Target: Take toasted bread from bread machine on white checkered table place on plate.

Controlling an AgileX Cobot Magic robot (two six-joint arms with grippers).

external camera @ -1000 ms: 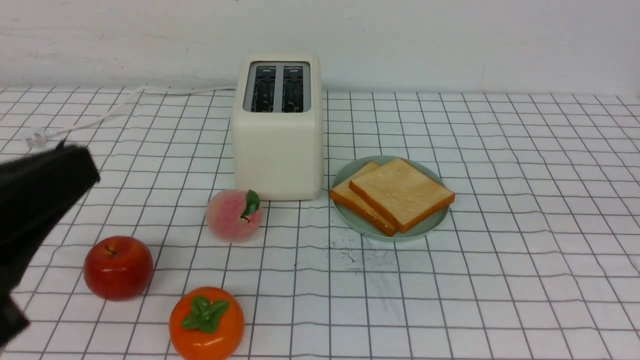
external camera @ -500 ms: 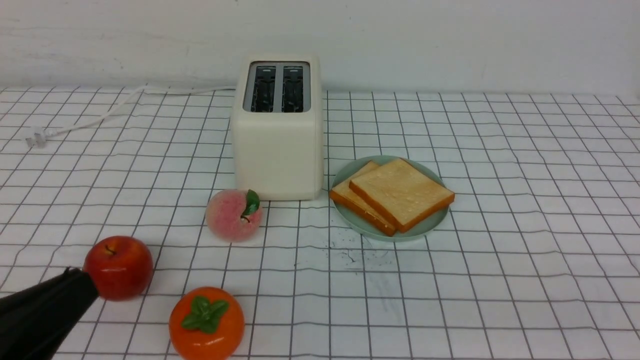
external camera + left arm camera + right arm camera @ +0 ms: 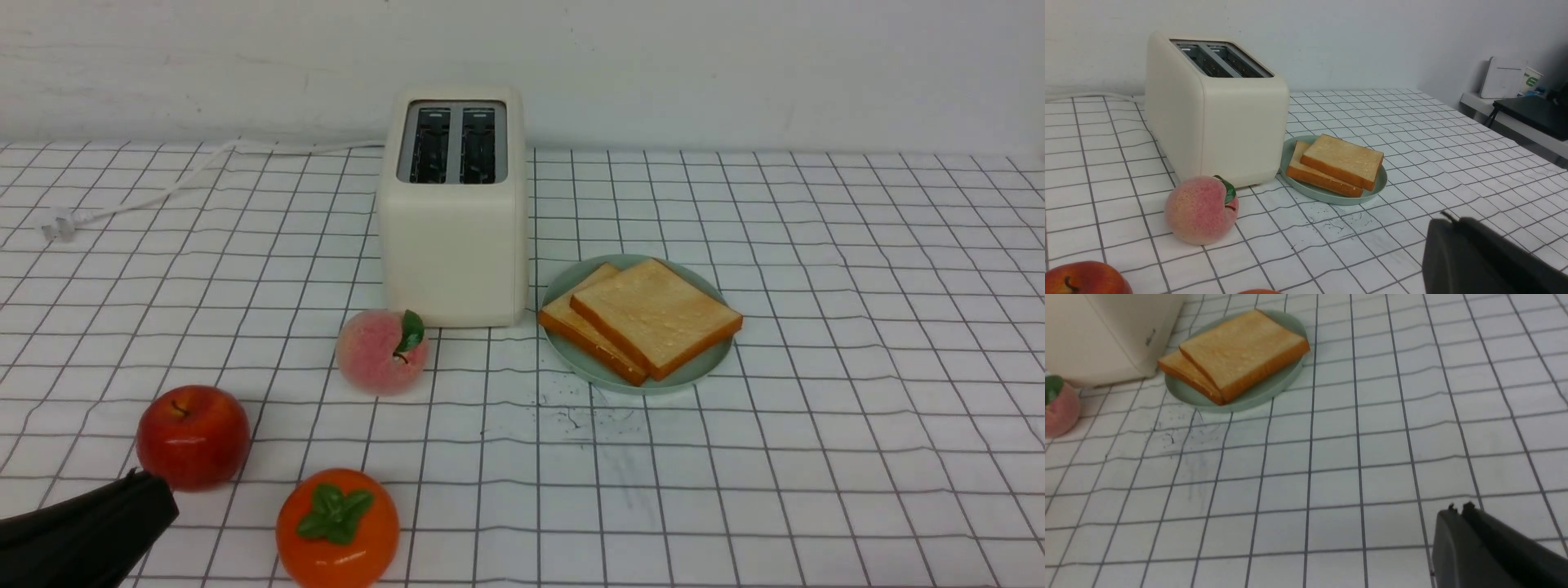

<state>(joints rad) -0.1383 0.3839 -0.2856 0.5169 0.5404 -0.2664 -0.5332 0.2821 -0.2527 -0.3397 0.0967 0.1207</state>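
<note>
The left gripper (image 3: 151, 490) shows in the front view as a dark wedge at the lower left corner, its tip well above the bench (image 3: 857, 457) just in front of the red apple (image 3: 193, 436). Its fingers appear pressed together with no gap and nothing between them. In the right wrist view the right gripper (image 3: 1457, 510) is likewise closed tip to tip, empty, and hanging over bare checkered squares, well apart from the plate (image 3: 1257, 396); it is out of sight in the front view.

Both slices of toasted bread (image 3: 653, 317) lie stacked and offset on the mint-green plate, the upper slice (image 3: 1343, 160) covering most of the lower slice (image 3: 1314, 176). The plate sits on the bench just to the right of the bread machine (image 3: 454, 220), whose two dark slots (image 3: 455, 143) hold no bread. A white power cord (image 3: 147, 196) trails off to the left.

A peach (image 3: 382, 351) rests near the bread machine's front left corner, and an orange persimmon-like fruit (image 3: 337, 527) lies near the front edge, right of the left gripper. Small dark smudges (image 3: 571, 412) mark the cloth in front of the plate.

The left arm reaches in from the corner, slanting upward toward its tip.
</note>
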